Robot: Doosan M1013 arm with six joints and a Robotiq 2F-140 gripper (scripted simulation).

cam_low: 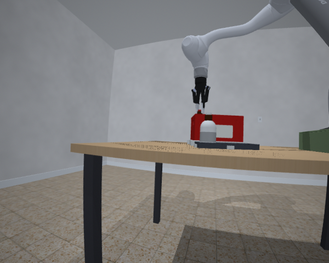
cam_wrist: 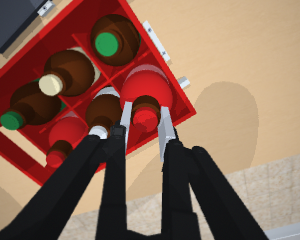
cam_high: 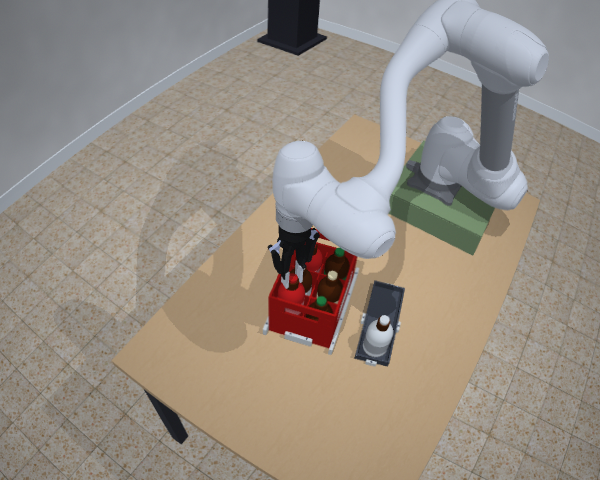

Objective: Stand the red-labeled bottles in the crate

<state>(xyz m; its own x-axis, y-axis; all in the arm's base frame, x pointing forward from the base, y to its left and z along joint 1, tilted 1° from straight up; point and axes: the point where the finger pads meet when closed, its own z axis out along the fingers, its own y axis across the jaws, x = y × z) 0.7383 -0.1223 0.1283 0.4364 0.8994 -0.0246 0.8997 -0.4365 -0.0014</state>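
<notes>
My gripper is shut on the neck of a red-labeled bottle. The bottle stands upright, low in a corner cell of the red crate. I cannot tell whether its base touches the crate floor. Another red-labeled bottle stands in the far cell of the same row. Brown bottles fill the other cells: two green-capped, one cream-capped, one white-capped. A white-labeled bottle stands upright on the dark tray.
The crate and tray sit side by side in the middle of the wooden table. The arm's green base block is at the table's far end. A black pillar stands on the floor by the wall.
</notes>
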